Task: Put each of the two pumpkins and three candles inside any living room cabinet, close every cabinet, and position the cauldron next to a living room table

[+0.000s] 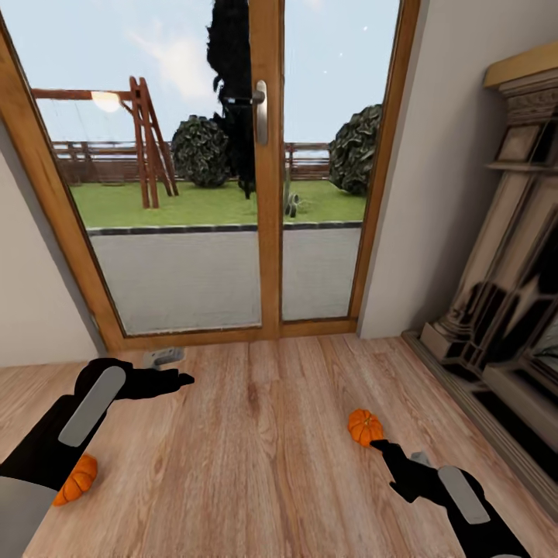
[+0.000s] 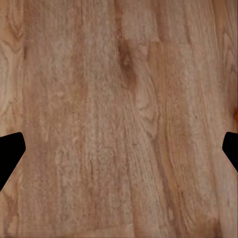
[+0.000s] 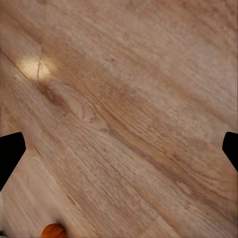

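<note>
Both arms were matte black in the head view, each carrying a long, flat grey plate with rounded ends along its upper side. The left arm (image 1: 74, 434) widened into a pale grey shell at its lower end. The left gripper (image 1: 174, 380) and right gripper (image 1: 380, 446) ended in slim black fingers (image 2: 10, 151), angular and pointed at the tips.

The wooden floor (image 1: 263, 457) bears two pumpkins (image 1: 364, 427) (image 1: 77, 479), well apart.
</note>
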Robot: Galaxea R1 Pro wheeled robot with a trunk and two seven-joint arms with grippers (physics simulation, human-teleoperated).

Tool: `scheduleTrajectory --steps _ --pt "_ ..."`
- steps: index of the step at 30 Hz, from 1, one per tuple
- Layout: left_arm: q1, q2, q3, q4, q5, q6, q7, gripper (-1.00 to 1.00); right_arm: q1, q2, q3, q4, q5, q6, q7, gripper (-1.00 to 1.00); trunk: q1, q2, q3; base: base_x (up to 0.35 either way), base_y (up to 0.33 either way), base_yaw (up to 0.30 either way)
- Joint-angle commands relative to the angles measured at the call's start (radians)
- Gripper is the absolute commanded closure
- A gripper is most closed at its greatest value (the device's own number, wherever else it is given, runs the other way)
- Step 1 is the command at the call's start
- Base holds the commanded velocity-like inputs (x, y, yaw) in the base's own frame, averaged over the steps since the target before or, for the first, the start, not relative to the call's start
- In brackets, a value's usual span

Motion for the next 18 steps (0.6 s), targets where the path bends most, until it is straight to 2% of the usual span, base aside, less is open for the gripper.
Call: scheduleTrajectory --steps 1,5,13,18 --pt "-0.001 0.001 -0.002 -0.001 0.010 0.001 0.009 -1.00 -0.001 -0.003 0.002 0.004 -0.003 0.002 0.017 -1.00 0.000 -0.001 -0.005 0.000 0.000 0.000" --pt "-0.001 0.002 0.000 0.000 0.010 0.001 0.007 -1.00 -0.002 -0.009 0.006 0.009 0.020 0.000 0.051 -1.00 0.002 -0.002 -0.020 0.000 0.000 0.000" --pt "-0.001 0.001 -0.005 -0.001 0.010 0.001 0.006 -1.00 -0.061 -0.022 0.006 0.012 0.028 -0.002 0.061 -1.00 0.006 -0.004 -0.051 0.000 0.000 0.000" --pt "-0.001 0.001 -0.007 -0.001 0.010 0.001 0.006 -1.00 -0.079 -0.028 0.007 0.014 0.031 -0.015 0.059 -1.00 0.008 -0.005 -0.071 0.000 0.000 0.000"
